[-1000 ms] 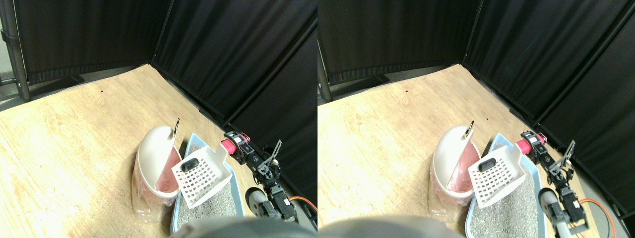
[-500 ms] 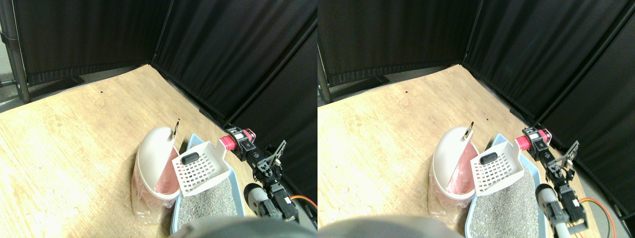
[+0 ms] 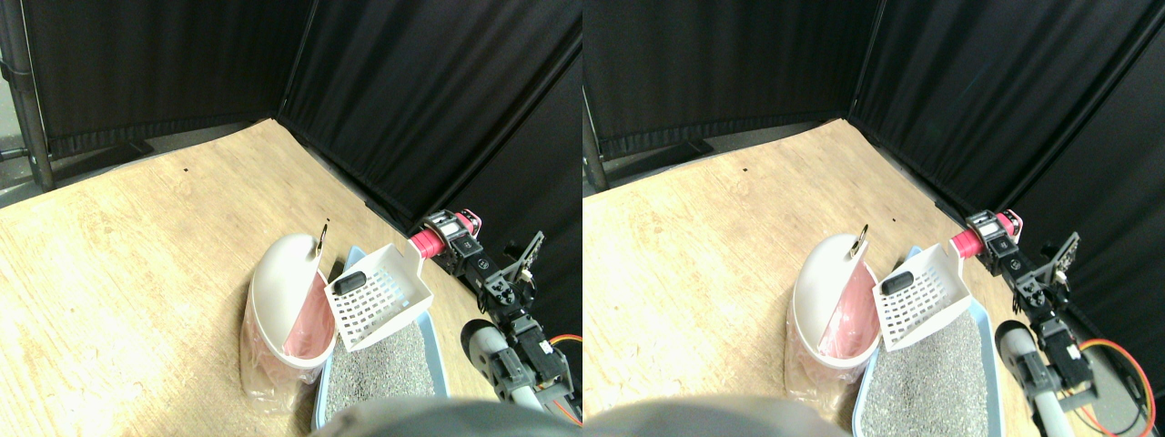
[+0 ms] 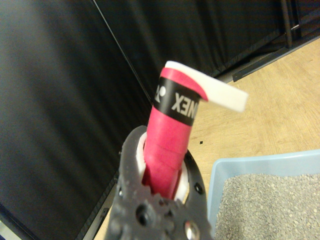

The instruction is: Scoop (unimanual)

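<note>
Right gripper (image 3: 448, 238) is clamped on the pink-wrapped handle (image 3: 424, 242) of the white slotted litter scoop (image 3: 380, 293). Wrist view confirms it: the handle (image 4: 172, 145) runs straight through the dark jaw frame, with a black band of white lettering near its far end.

Scoop is lifted clear of the litter, basket tilted, its lower corner hanging over the grey litter and its near edge just beside the bin opening. 1 dark oblong lump (image 3: 349, 283) sits in the scoop basket at the end nearest the bin.

Light-blue litter tray (image 3: 433, 350) sits at lower right, filled with grey granular litter (image 3: 378, 375); wrist view shows a tray corner (image 4: 220, 172) and litter (image 4: 270, 210).

White bin (image 3: 282, 300) with a swing lid and pink liner (image 3: 309, 319) stands touching the tray's left side on the plywood floor (image 3: 136, 246). Small metal ring (image 3: 322, 235) sticks up at the lid's top.

Black curtains (image 3: 410, 91) close off the back and right.
</note>
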Robot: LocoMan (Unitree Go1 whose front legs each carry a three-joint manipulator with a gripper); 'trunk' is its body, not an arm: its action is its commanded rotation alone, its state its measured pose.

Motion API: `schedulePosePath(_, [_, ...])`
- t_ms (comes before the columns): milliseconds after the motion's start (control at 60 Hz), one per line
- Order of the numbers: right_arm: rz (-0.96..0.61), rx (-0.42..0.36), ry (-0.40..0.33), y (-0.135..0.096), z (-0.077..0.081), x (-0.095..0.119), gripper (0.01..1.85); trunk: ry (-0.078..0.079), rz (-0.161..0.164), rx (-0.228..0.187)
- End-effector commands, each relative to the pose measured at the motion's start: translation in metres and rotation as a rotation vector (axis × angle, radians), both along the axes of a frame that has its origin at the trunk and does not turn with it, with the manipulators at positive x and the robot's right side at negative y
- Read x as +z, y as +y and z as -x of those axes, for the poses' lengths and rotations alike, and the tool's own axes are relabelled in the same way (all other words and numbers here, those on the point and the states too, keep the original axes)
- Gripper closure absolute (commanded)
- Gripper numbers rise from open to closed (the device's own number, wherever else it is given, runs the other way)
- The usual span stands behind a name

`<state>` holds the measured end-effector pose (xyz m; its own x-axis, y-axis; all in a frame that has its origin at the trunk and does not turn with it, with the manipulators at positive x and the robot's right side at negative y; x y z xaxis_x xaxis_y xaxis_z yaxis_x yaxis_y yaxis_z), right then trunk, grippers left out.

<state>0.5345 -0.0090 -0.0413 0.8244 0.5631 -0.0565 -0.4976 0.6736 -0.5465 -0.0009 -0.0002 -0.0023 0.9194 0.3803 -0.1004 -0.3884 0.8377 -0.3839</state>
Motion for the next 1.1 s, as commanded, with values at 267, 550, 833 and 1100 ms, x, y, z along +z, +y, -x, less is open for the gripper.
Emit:
schedulePosePath(267, [0.022,0.123,-0.107,0.009,0.003,0.007,1.76,-0.120,0.237,0.125])
schedulePosePath(550, [0.103,0.125,-0.152,0.018,0.010,0.014,1.69,-0.125,0.243,0.129])
schedulePosePath(833, [0.107,0.104,-0.143,0.022,0.006,0.019,1.62,-0.125,0.238,0.132])
schedulePosePath(1100, [0.147,0.130,-0.159,0.028,0.007,0.035,1.64,-0.137,0.239,0.131])
